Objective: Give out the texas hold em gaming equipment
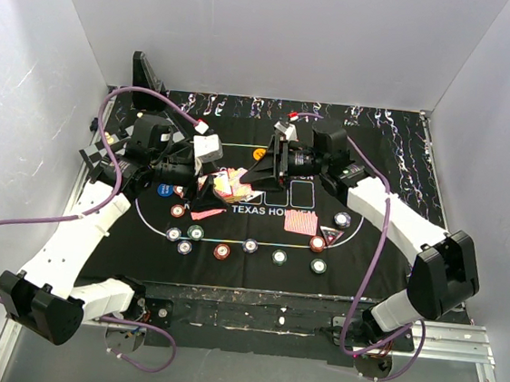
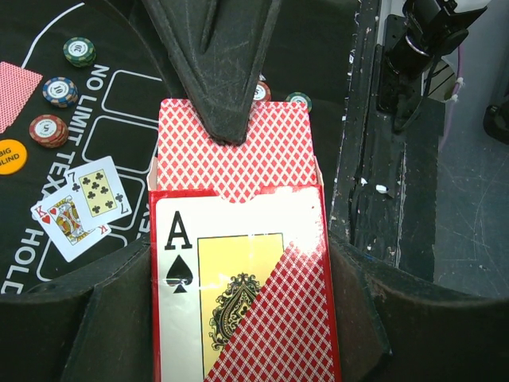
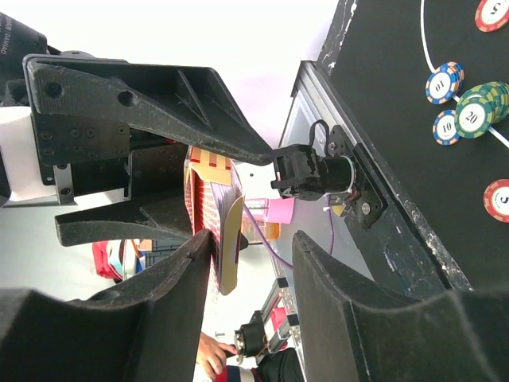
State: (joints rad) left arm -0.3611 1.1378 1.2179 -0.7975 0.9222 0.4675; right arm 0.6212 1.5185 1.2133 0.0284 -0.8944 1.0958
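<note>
My left gripper (image 2: 238,326) is shut on a red card box (image 2: 238,294) with an ace of spades on its face. Red-backed playing cards (image 2: 231,147) stick out of the box's open top. A finger (image 2: 215,64) of my right gripper lies over those cards. In the right wrist view the box (image 3: 208,203) shows edge-on; its flap sits between the jaws of my open right gripper (image 3: 250,267), with a gap on one side. From above, both grippers (image 1: 211,157) (image 1: 271,173) meet over the mat's centre. Poker chips (image 1: 221,250) line the mat's arc.
A face-up king and seven (image 2: 79,207) lie on the black mat (image 1: 386,159) below the box. An orange button (image 2: 9,155), three chips (image 2: 60,90) and a red-backed card (image 2: 16,87) lie nearby. More red-backed cards (image 1: 302,221) and a dark triangular marker (image 1: 331,235) lie right of centre.
</note>
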